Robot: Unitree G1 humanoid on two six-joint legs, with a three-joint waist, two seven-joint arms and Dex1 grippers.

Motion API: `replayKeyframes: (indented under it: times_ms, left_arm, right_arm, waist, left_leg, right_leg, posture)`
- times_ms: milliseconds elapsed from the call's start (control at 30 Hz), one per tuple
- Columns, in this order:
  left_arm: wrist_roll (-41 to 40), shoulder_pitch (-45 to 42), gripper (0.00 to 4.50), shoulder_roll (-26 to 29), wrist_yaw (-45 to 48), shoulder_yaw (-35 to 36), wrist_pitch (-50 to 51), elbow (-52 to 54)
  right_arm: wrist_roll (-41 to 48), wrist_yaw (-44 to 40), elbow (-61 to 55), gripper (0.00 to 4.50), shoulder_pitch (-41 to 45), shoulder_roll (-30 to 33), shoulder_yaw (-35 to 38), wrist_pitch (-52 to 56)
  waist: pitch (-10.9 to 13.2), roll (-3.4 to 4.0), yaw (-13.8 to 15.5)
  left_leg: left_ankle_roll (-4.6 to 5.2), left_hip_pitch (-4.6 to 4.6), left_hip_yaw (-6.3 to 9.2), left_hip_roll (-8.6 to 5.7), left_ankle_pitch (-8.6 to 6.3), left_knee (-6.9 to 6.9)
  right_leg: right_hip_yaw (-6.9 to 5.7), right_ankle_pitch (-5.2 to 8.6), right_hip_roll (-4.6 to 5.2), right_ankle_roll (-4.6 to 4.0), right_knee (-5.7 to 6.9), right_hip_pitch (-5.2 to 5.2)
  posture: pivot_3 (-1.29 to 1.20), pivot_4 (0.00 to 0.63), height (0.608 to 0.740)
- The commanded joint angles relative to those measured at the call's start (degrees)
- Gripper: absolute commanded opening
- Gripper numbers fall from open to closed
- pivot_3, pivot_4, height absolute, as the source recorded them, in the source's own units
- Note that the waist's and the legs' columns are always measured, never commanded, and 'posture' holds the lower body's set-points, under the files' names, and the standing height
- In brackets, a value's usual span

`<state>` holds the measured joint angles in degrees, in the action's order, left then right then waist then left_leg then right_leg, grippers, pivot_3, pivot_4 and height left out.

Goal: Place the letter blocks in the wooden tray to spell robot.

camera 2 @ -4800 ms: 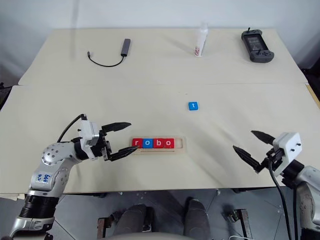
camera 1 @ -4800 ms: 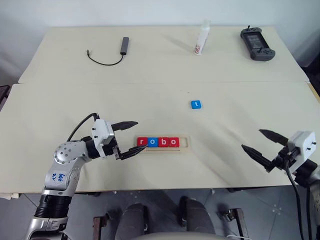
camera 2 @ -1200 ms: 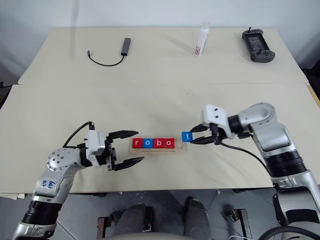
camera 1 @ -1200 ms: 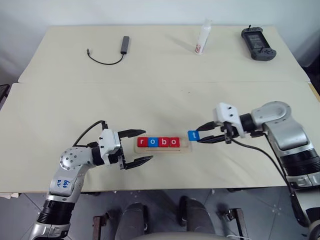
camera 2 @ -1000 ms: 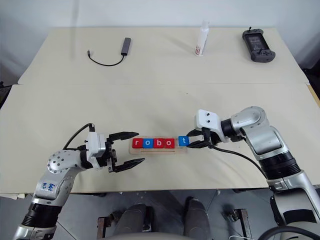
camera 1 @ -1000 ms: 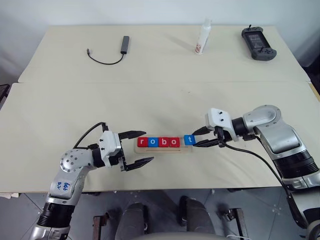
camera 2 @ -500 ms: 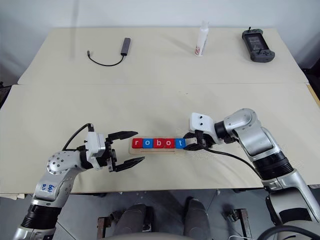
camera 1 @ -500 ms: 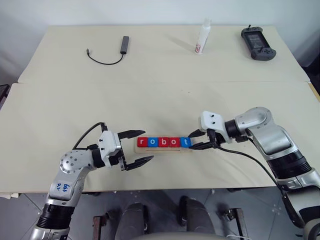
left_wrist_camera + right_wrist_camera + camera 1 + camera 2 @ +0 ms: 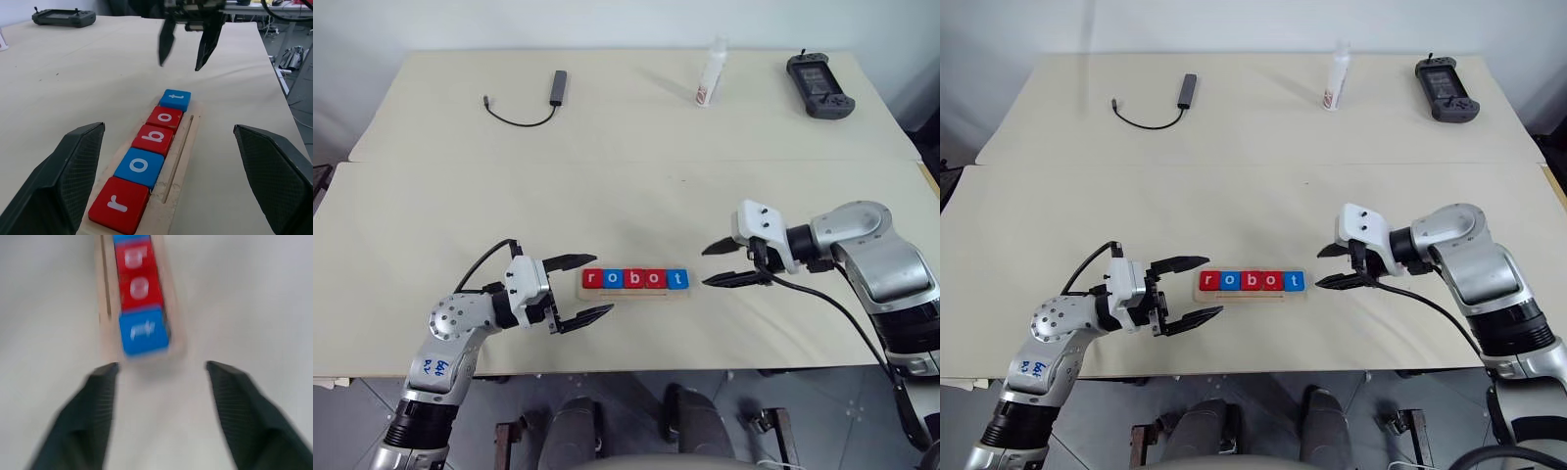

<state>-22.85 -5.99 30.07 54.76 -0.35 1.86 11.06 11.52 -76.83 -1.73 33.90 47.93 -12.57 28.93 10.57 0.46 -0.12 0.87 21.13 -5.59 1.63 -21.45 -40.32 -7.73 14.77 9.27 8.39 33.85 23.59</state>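
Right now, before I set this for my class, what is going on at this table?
A two-armed robot has been spelling "robot" with letter blocks in a wooden tray. All five tiles sit in a row in the tray, ending with the blue t. The right end effector hovers open beside that end, holding nothing. The left end effector is open and empty at the tray's other end.

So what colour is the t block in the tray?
Blue t block, clearest in the left wrist view.
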Motion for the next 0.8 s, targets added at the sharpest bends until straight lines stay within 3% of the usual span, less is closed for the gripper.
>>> replayKeyframes:
  times_ms: [33,167,800]
  left_arm:
    - [-0.6,-0.1,4.50,0.2,0.0,0.6,-0.5,1.7]
    - [-0.6,0.0,4.50,0.3,0.0,0.7,-0.4,1.8]
    - [-0.6,1.4,4.50,0.6,-1.4,1.4,-0.1,3.5]
  right_arm:
    - [0.1,1.2,0.0,1.42,-0.5,-0.5,0.7,-0.8]
    - [0.0,2.4,-0.8,0.03,-0.4,-1.9,-0.6,0.4]
    - [-0.1,4.0,-2.3,0.03,1.0,-5.6,-3.6,2.0]
  waist:
    - [0.0,0.00,-0.2]
    - [0.0,0.00,-0.1]
    - [0.0,0.00,0.0]
  left_leg:
    - [0.00,-0.01,-0.02,0.01,0.00,0.00]
    - [0.00,-0.02,-0.03,0.02,0.00,0.01]
    - [0.00,0.00,0.01,0.00,0.00,0.00]
  right_leg:
    - [0.01,0.00,0.00,0.00,0.01,0.00]
    - [0.01,0.00,-0.01,0.00,0.01,0.00]
    - [0.00,0.00,0.00,0.00,0.00,0.00]
  posture:
    - [0.00,0.150,0.740]
    - [0.00,0.150,0.740]
    - [0.00,0.150,0.740]
